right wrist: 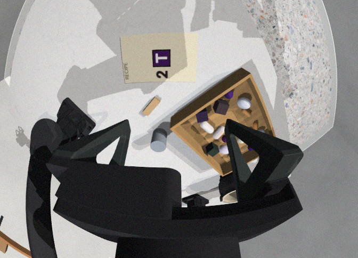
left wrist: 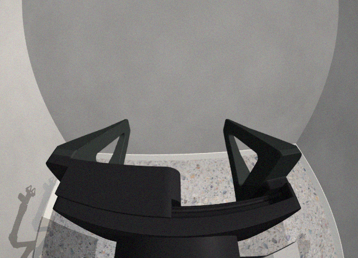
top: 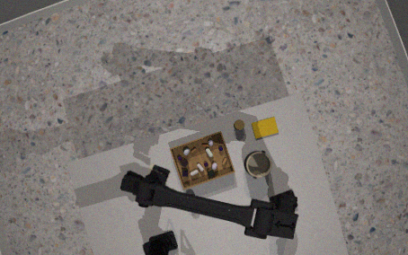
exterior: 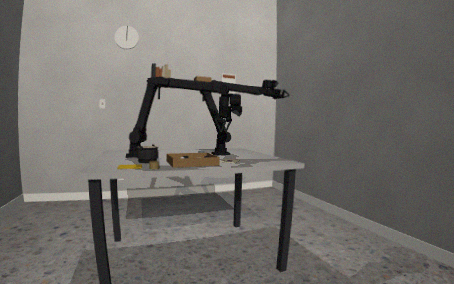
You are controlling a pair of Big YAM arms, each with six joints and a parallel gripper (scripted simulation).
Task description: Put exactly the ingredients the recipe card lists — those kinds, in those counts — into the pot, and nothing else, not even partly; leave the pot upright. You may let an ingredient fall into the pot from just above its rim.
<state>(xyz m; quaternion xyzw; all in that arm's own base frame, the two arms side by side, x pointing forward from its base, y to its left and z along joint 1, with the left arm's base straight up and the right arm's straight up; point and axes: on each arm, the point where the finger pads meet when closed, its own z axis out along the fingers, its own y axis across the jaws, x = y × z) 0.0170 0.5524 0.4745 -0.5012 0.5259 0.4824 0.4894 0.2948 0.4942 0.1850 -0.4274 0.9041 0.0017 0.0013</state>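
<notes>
Right wrist view: recipe card (right wrist: 179, 47) reads 2 T
Grippers: right gripper (top: 152, 170) (right wrist: 177, 120) and left gripper (exterior: 286, 94) (left wrist: 176, 124) gape, holding nothing
Ingredients: in wooden box (top: 178, 164) (exterior: 195, 161) (right wrist: 209, 96)
Pot (top: 246, 167) (exterior: 148, 154) (right wrist: 227, 185): upright, contents unclear; both likely left

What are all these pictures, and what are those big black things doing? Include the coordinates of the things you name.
The black things are two robot arms standing at a table. Each ends in a gripper, like two fingers: the left gripper (left wrist: 176, 124) and the right gripper (right wrist: 177, 125). Both are open, holding nothing.

One picture looks down from above; another looks from across the room. The last two come from cameras on the arms' wrists. The left one sees mostly wall and floor, the right one sees the table.

There, a recipe card (right wrist: 138, 49) shows "2" and a purple square with a T. A wooden tray (top: 202, 183) (exterior: 195, 161) (right wrist: 208, 99) holds little balls, blocks and capsules. Near it are a dark pot (top: 246, 167) (exterior: 148, 154) and a yellow block (top: 265, 127) (exterior: 130, 167).
</notes>
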